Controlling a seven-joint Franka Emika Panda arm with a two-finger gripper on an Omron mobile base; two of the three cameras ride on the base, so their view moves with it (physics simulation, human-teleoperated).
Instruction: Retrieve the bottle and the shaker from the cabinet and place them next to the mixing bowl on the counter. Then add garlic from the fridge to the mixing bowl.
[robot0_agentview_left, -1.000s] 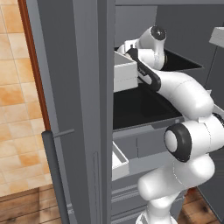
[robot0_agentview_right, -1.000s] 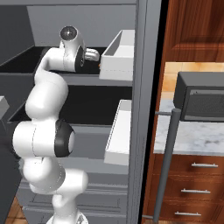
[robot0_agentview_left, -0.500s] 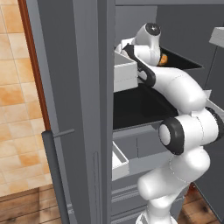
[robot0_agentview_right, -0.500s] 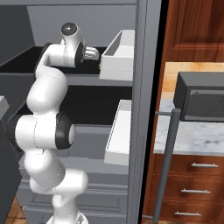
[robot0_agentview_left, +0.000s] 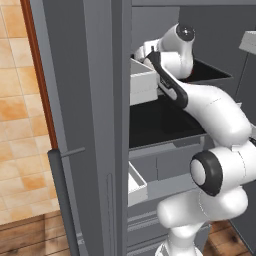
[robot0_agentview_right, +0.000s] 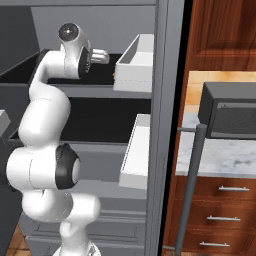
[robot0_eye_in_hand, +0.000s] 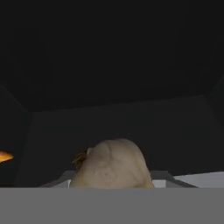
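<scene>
A: We've reached into the open fridge (robot0_agentview_left: 90, 125), wrist at the upper shelf. The garlic (robot0_eye_in_hand: 111, 164) sits at six o'clock in the hand view, pale and bulbous, hard against the gripper.

B: Are the fingers closed on it? We cannot tell; the tips are hidden.

A: Then we'd lift gently, clearing the white door bin (robot0_agentview_right: 135, 65) at three o'clock.

B: The arm is folded, elbow low, forearm rising.

Dark open space lies beyond the pale beige garlic bulb (robot0_eye_in_hand: 111, 164) on the black fridge shelf (robot0_agentview_right: 75, 120). A white door bin (robot0_agentview_right: 135, 62) stands just right, the grey door (robot0_agentview_left: 85, 125) left.
</scene>
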